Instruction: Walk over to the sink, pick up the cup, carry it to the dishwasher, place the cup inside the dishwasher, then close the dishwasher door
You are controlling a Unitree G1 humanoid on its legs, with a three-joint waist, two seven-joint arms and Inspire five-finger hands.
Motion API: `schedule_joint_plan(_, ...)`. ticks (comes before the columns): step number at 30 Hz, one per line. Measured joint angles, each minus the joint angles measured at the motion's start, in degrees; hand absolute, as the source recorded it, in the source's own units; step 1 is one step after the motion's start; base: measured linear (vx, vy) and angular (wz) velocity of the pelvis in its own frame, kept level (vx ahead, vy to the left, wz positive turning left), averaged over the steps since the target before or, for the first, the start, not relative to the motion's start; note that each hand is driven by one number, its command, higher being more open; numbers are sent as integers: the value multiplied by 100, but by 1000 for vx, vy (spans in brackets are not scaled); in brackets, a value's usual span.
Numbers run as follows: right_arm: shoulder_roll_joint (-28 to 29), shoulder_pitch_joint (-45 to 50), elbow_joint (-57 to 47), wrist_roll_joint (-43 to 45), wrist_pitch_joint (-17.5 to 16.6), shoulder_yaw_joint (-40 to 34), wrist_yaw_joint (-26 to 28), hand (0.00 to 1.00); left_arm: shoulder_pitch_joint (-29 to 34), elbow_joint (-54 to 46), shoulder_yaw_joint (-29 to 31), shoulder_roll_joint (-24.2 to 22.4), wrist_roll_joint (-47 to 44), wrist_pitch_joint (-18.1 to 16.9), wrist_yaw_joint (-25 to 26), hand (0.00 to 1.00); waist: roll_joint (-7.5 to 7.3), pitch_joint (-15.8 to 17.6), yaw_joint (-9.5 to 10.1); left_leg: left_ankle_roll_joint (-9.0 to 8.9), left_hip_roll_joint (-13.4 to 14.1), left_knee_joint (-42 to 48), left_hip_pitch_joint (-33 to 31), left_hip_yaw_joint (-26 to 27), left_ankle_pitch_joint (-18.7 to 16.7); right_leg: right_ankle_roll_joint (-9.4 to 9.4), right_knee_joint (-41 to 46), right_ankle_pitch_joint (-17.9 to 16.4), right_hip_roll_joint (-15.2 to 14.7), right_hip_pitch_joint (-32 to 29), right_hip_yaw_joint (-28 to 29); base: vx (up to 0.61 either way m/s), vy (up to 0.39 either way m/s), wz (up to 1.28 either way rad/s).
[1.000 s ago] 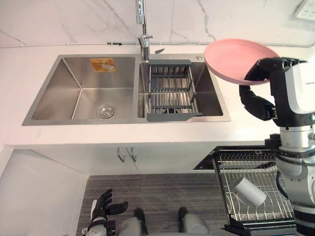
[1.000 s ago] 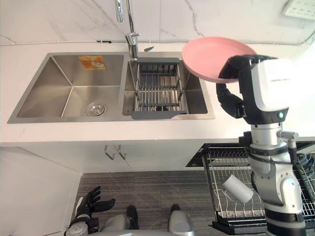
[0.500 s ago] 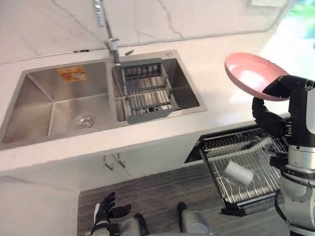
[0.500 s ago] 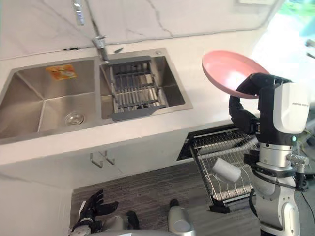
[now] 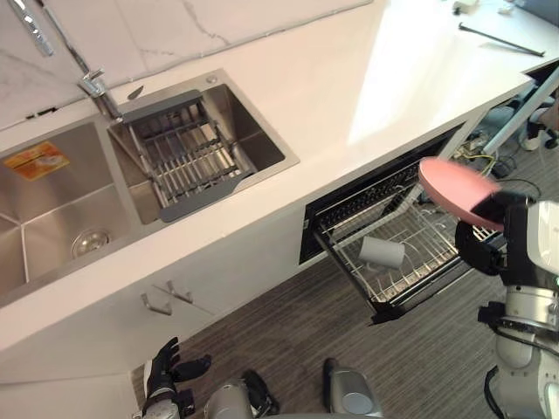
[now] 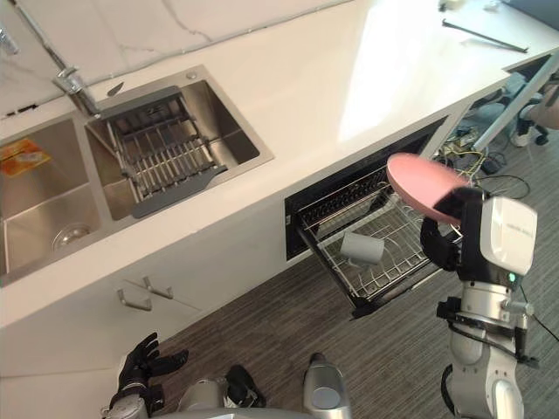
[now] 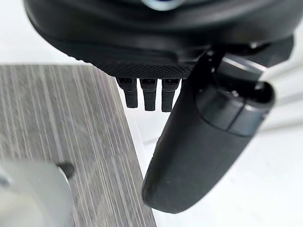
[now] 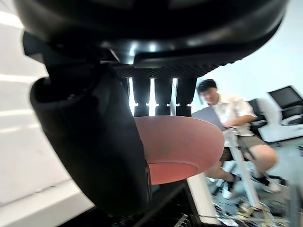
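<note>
The left hand [image 5: 166, 371] hung low over the floor, fingers relaxed and empty; a white cup [image 5: 382, 252] already lay in the pulled-out dishwasher rack [image 5: 410, 281]; the right hand [image 5: 476, 247] gripped a pink plate [image 5: 454, 188] beside that rack, mid-carry; next, it probably needed lowering in.

No print can be read; the orange sticker [image 5: 35, 160] in the sink [image 5: 48, 218] is illegible.
</note>
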Motion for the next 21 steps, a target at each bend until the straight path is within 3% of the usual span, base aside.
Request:
schedule_joint_plan(2, 117, 100, 41, 62, 69, -67, 5, 30, 2, 0, -121, -48, 4, 1, -15, 90, 8, -4, -92, -1, -25, -100, 2, -13, 49, 4, -120, 67, 16, 3, 30, 30, -21, -13)
schedule_joint_plan(5, 174, 192, 95, 427, 63, -72, 6, 30, -9, 2, -164, -111, 6, 0, -53, 90, 19, 0, -102, -47, -92, -247, 27, -282, 116, 39, -327, 199, 24, 103, 84, 35, 8, -13)
schedule_joint_plan(10, 137, 50, 373, 857, 1, -75, 7, 30, -2, 10, -166, -105, 6, -4, -119, 90, 123, 72, -92, -59, -218, -351, 47, -288, 180, 93, -432, 271, -63, 98, 86, -36, 46, 2)
schedule_joint_plan(14, -316, -474, 867, 967, -5, -53, 30, 30, -29, 8, -164, -70, 4, -8, -117, 90, 326, 227, -83, 10, -333, -388, -227, -277, 271, 152, -418, 390, -139, -219, 131, -84, 46, 1)
schedule_joint_plan(21, -869, -1444, 1618, 1199, -21, 47, 37, 30, -241, 5, -163, 95, 2, -21, -108, 90, 349, 641, -23, 143, -428, -377, -663, -273, 396, 203, -406, 583, -220, -665, 187, -73, 40, 2)
